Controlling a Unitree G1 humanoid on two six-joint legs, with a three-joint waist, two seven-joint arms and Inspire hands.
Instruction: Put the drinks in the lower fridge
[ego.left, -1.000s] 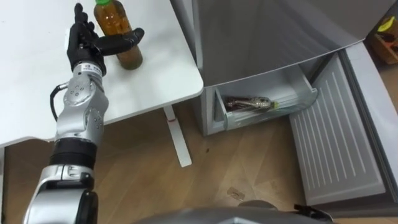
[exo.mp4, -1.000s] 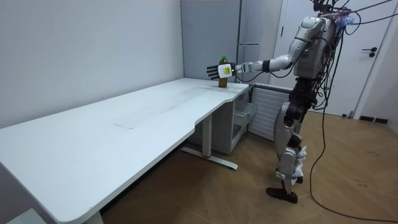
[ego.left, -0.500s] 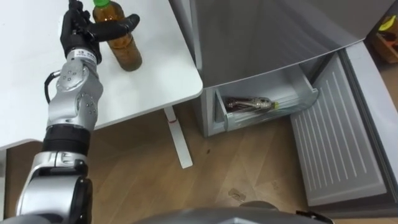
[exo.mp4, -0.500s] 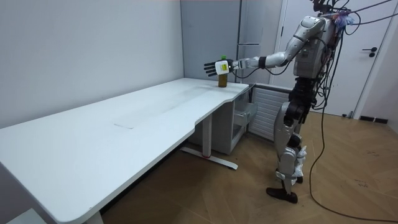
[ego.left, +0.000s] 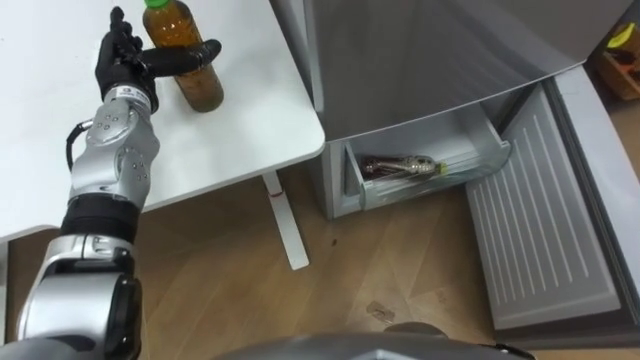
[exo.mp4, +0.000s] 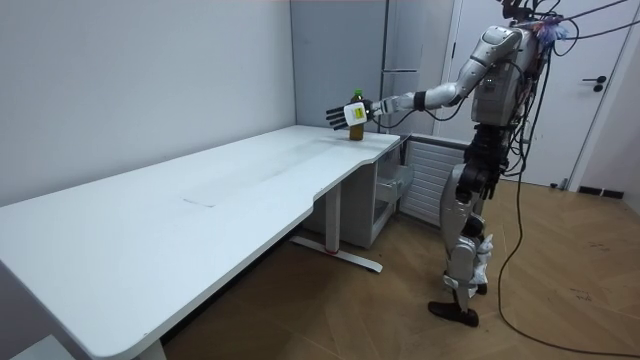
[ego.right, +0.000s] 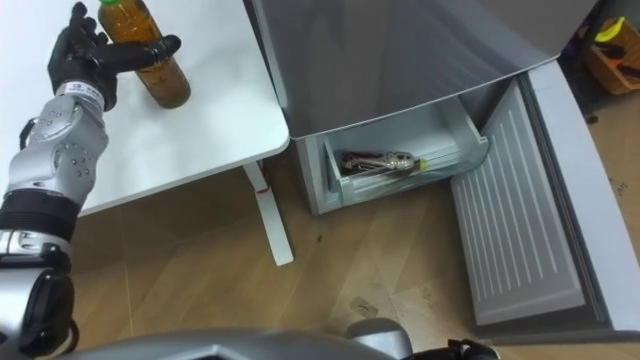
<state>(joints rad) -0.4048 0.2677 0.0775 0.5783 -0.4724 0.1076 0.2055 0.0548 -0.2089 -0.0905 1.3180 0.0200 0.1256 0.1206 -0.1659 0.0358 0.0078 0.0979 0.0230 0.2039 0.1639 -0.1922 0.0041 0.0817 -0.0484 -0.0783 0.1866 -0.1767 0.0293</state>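
A bottle of amber drink (ego.left: 190, 70) with a green cap stands on the white table (ego.left: 250, 120) near its right corner, also seen in the room view (exo.mp4: 357, 113). My left hand (ego.left: 122, 62) is open just left of it, fingers straight and thumb reaching across the bottle's front. The right eye view shows the same bottle (ego.right: 152, 60) and hand (ego.right: 78, 55). Right of the table, the fridge's lower drawer (ego.left: 430, 185) is pulled out. A dark bottle (ego.left: 400, 167) lies flat inside it.
The open lower fridge door (ego.left: 545, 230) lies swung out to the right over the wooden floor. The table's white leg (ego.left: 285, 225) stands between the table and the fridge (ego.left: 420, 60). In the room view I stand upright beside the fridge, left arm stretched over the table corner.
My left hand has moved only slightly; it is still at the bottle's left side, and its thumb still lies across the bottle's front. The drawer and its bottle are unchanged.
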